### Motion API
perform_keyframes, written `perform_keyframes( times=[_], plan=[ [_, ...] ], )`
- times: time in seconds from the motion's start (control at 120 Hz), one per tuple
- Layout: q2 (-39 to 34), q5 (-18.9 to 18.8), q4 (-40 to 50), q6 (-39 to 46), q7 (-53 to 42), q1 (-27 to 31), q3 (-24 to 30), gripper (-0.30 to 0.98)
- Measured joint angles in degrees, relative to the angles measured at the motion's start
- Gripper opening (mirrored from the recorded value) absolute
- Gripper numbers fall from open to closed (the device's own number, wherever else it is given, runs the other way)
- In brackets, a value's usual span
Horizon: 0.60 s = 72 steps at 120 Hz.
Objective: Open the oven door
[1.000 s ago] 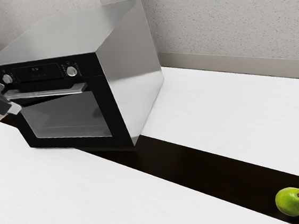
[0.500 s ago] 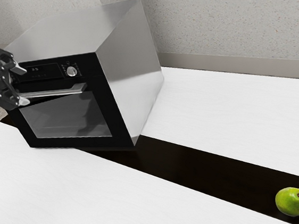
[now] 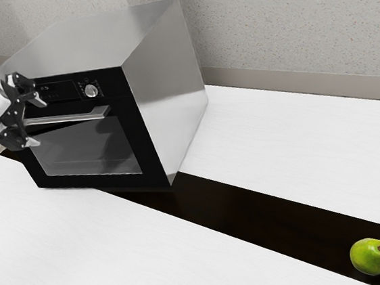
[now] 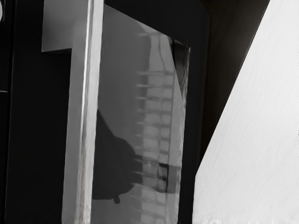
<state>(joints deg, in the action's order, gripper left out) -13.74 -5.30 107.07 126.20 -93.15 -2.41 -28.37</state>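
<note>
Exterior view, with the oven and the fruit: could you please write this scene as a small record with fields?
appliance: oven, black front, silver top and side
door: door shut, with a window
handle: horizontal silver handle above the window
gripper: gripper open, at the handle's end nearer the exterior view's left
contact with handle: cannot tell
fruit: green pear on the dark strip
task state: door not yet opened

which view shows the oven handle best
The wrist view: the handle is large and close there. The exterior view shows it smaller, across the upper part of the oven door, one end hidden behind the gripper.
</note>
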Motion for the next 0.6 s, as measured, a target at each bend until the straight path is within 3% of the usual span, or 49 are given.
perform_keyframes(
  times=[0.6],
  plan=[
    [7.5,1.6,-3.5,0.1,-9.6,0.2,-0.4,0.69]
  ],
)
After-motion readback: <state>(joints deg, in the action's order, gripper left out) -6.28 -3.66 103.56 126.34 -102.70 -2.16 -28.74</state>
